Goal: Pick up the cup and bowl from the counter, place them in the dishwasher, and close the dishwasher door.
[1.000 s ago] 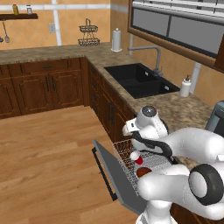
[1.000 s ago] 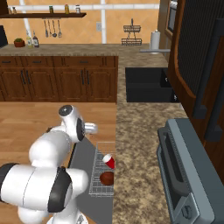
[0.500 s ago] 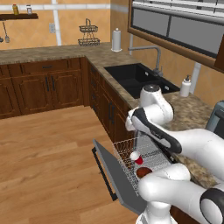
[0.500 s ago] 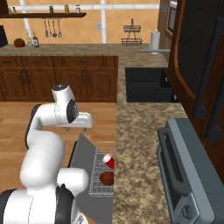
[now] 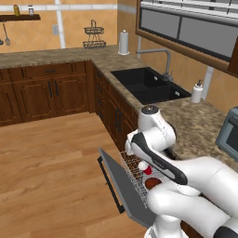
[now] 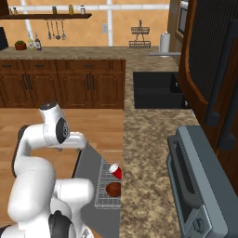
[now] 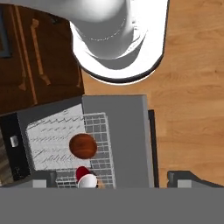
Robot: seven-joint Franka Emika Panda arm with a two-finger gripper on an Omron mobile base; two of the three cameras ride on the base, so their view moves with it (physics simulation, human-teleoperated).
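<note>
The dishwasher door lies dropped open, its dark bar handle toward the wooden floor. In the white wire rack the reddish-brown bowl sits upright, and the red cup lies beside it with its white rim showing. Cup and bowl sit in the rack just below the edge of the counter; they also show as cup and bowl. My gripper looks straight down from high over the door, open and holding nothing.
A black sink is set in the counter farther along. A grey toaster oven stands on the counter at the right. Dark wooden cabinets line the far wall, and bare wooden floor spreads beyond the open door.
The arm has risen from its low reach into the rack and swung away from the counter, out over the open door. Cup and bowl stay in the rack; the jaws stay open.
</note>
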